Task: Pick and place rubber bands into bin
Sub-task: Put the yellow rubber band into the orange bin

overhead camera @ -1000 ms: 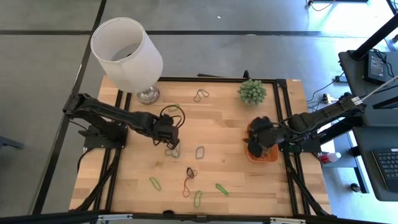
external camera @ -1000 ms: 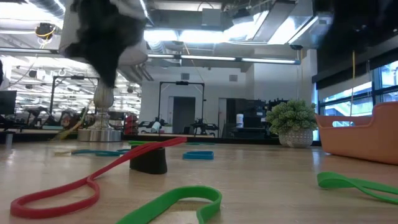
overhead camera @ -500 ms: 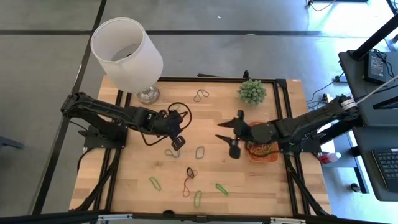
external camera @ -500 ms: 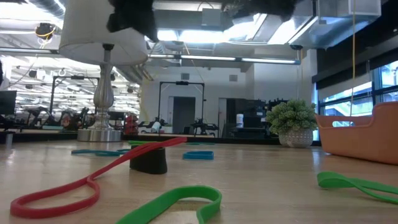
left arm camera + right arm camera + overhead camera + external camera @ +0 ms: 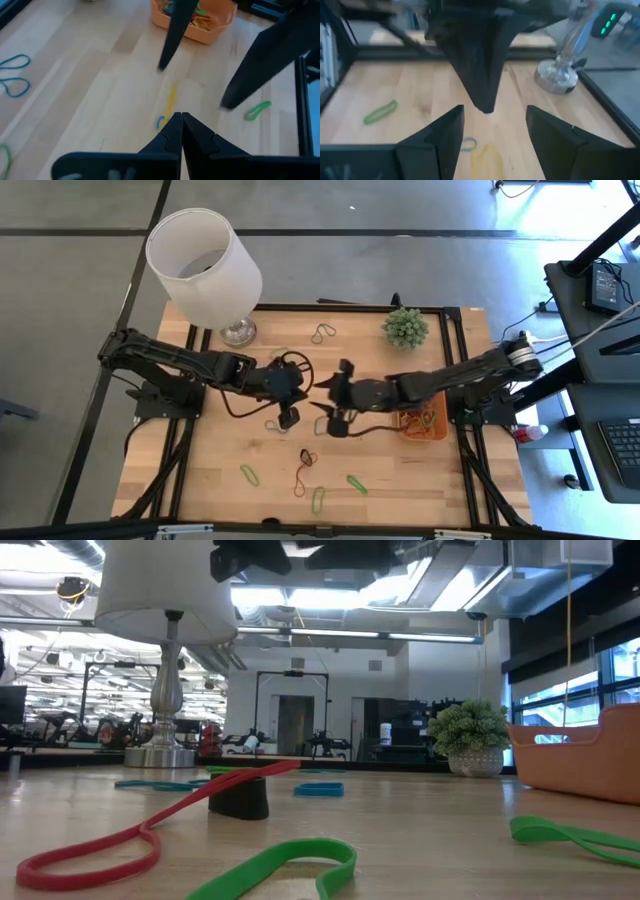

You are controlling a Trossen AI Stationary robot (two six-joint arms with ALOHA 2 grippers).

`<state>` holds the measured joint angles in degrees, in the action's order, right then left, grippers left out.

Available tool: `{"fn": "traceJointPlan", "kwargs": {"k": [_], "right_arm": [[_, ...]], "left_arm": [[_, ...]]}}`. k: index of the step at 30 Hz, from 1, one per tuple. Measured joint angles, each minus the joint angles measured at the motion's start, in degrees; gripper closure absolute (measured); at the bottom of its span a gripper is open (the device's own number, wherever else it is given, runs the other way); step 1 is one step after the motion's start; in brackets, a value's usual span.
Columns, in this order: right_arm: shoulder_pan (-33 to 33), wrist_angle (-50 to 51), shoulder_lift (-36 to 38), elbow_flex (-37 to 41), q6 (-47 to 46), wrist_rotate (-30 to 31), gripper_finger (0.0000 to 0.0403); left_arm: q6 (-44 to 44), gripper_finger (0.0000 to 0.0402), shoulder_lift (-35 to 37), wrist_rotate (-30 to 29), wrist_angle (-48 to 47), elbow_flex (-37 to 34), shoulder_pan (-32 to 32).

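On the wooden table (image 5: 220, 460), the left pincer (image 5: 290, 418) hovers at mid-table with its tips pressed together, holding a yellow rubber band. Facing it just beside, the right pincer (image 5: 338, 395) stands wide and empty. Rubber bands (image 5: 305, 470) lie scattered around both, mostly toward the near edge. The orange bin (image 5: 432, 430), behind the right pincer, holds several bands.

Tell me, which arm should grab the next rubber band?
Probably right. The right gripper is open over the table's middle, and its wrist view shows a yellow rubber band between its fingers, hanging from the left gripper. The left gripper is shut.
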<state>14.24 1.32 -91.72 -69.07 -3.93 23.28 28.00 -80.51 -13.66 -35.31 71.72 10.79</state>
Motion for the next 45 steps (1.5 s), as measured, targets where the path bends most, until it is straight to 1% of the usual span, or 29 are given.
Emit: {"fn": "traceJointPlan", "kwargs": {"k": [4, 7, 10, 15, 17, 21, 26, 28, 31, 34, 36, 38, 40, 45], "right_arm": [[0.00, 8.45, -5.18, -7.76, -0.26, -0.01, 0.0200], [0.00, 14.86, -8.32, -12.70, -1.90, -0.03, 0.0223], [0.00, 19.92, -10.46, -16.33, -4.98, -0.02, 0.0250], [0.00, 21.37, -11.79, -17.02, -8.66, 0.05, 0.0288], [0.00, 21.61, -12.00, -16.90, -10.21, 0.07, 0.0300], [-0.20, 21.44, -12.77, -16.91, -12.65, 0.11, 0.0319], [-0.48, 20.84, -14.47, -16.91, -14.00, 0.05, 0.0324], [-0.56, 20.69, -15.11, -16.90, -13.99, 0.06, 0.0324], [-0.57, 20.71, -15.20, -16.90, -14.04, 0.05, 0.0324], [-0.86, 20.77, -15.43, -16.90, -14.12, -0.04, 0.0324], [-1.52, 21.02, -15.88, -16.90, -17.27, -0.26, 0.0324], [-2.59, 21.15, -16.73, -16.91, -21.81, -2.04, 0.0324], [-3.73, 21.18, -18.14, -16.90, -24.97, -5.40, 0.0322], [-5.76, 21.22, -22.22, -17.12, -28.27, -12.36, 0.0298]], "left_arm": [[-2.72, 0.0400, 0.01, 1.99, -0.77, 0.00, 0.00], [-5.00, 0.0400, 0.53, 3.51, -2.13, 0.00, 0.00], [-5.93, 0.0400, 2.06, 3.25, -5.07, 0.00, -0.02], [-6.55, 0.0400, 5.56, 0.24, -10.42, 0.00, 0.00], [-8.09, 0.0400, 7.25, -1.04, -12.04, -0.18, 0.51], [-10.39, 0.0400, 13.13, -3.74, -9.94, -4.04, 2.53], [-8.81, 0.0400, 21.63, -4.56, -5.41, -12.55, 3.57], [-6.95, 0.0400, 24.82, -4.35, -4.96, -15.74, 3.88], [-4.17, 0.0400, 29.04, -4.57, -4.12, -19.89, 4.29], [-3.39, 0.0400, 33.18, -4.72, -1.55, -23.92, 5.18], [-3.24, 0.0400, 35.77, -4.72, -0.17, -26.48, 5.72], [-3.24, 0.0400, 38.07, -4.76, 1.80, -28.96, 6.12], [-3.24, 0.0400, 40.14, -4.77, 2.51, -31.14, 6.58], [-4.02, 0.0400, 44.10, -4.73, 5.43, -36.37, 7.48]]}}
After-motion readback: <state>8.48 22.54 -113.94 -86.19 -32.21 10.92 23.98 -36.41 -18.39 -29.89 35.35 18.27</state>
